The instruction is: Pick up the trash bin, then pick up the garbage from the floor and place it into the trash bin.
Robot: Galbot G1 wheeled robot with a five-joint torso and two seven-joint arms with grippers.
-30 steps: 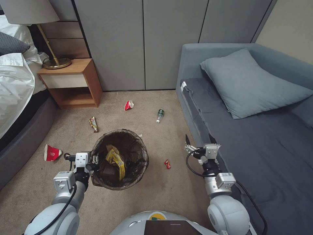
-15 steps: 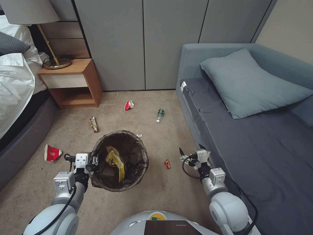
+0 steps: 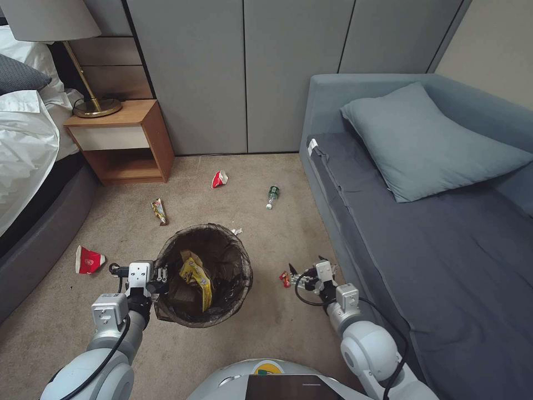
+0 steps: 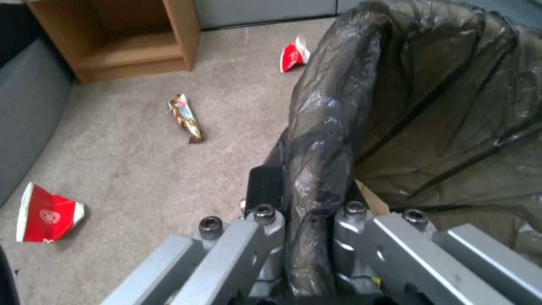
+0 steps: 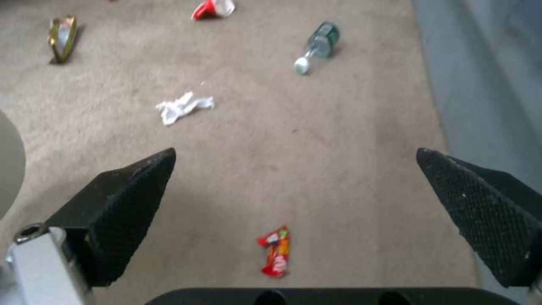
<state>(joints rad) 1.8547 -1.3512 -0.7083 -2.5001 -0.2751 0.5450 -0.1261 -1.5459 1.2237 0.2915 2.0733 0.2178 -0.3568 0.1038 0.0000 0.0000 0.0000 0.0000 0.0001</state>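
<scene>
I'm working in a bedroom: a bed [image 3: 22,139] with white sheets at the left edge, a wooden nightstand [image 3: 119,141] with a brass lamp [image 3: 83,66] at upper left, grey wardrobe doors [image 3: 244,72] along the top, a grey daybed [image 3: 433,222] with a pillow [image 3: 427,139] at right, beige carpet [image 3: 277,322] below.

My right gripper [image 3: 303,270] has dropped and pulled in from beside the sofa's front edge [image 3: 333,222], down toward the floor [image 3: 266,328]. It now hangs with fingers spread wide, well above and to the right of the small red wrapper [image 3: 285,279] lying near that edge. My right arm has folded lower with it, the elbow closer to my body.
</scene>
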